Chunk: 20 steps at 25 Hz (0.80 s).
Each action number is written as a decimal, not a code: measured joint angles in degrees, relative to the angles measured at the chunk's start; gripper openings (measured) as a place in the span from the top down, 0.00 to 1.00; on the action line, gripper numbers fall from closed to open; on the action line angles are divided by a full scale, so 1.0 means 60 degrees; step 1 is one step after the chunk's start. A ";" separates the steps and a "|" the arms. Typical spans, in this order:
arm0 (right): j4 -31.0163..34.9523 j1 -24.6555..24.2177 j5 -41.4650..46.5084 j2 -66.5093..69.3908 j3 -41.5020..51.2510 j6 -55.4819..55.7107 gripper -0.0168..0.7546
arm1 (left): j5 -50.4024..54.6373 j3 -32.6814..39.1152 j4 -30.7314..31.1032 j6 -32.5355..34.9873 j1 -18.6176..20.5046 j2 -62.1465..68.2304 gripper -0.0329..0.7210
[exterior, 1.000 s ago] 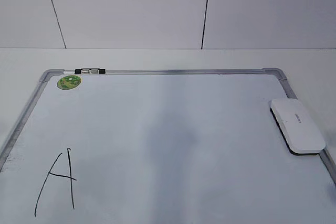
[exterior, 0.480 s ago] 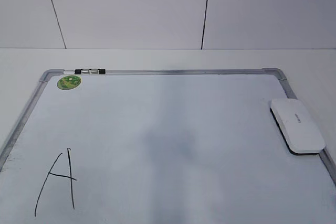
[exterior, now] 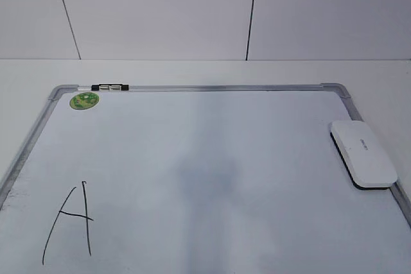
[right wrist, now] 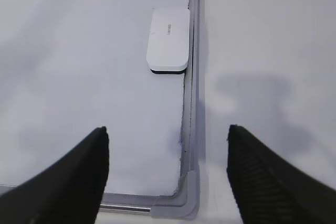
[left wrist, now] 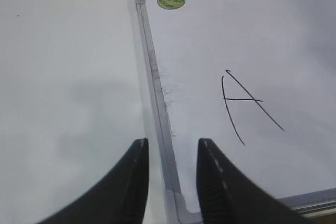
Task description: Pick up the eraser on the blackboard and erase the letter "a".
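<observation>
On the right side of the tabletop, toward the far edge, the eraser (exterior: 363,154) is seen lying flat on the whiteboard (exterior: 212,158). It is white on top, and a dark strip shows under it. It is set right beside the silver frame on the board's right side, near the far right corner cap. Nothing is holding it. In the right wrist view the eraser (right wrist: 168,40) is seen well ahead of the right gripper (right wrist: 168,156), whose two black fingers are spread wide apart with nothing between them. That gripper is held above the board's near right corner.

A big letter "A" (exterior: 69,224) is drawn in thin black lines near the board's left side, toward the near edge of the table. A small letter "a" cannot be found in any view. A round green sticker (exterior: 84,100) and a small black clip (exterior: 109,86) are seen at the far left corner of the board.

The left gripper (left wrist: 172,150) is held above the board's near left corner. Its fingers are close together, with a narrow gap and nothing held.
</observation>
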 joint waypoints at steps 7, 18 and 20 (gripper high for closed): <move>0.0000 0.0000 0.0000 0.0000 0.0000 0.0000 0.28 | -0.0019 0.0009 0.0000 0.0000 0.0000 -0.0245 0.64; -0.0124 0.0000 0.0000 0.0000 0.0000 0.0000 0.28 | -0.0019 0.0009 0.0000 0.0004 0.0000 -0.0245 0.64; -0.0143 0.0000 0.0000 0.0000 0.0000 0.0000 0.28 | -0.0019 0.0009 0.0000 0.0020 0.0000 -0.0245 0.64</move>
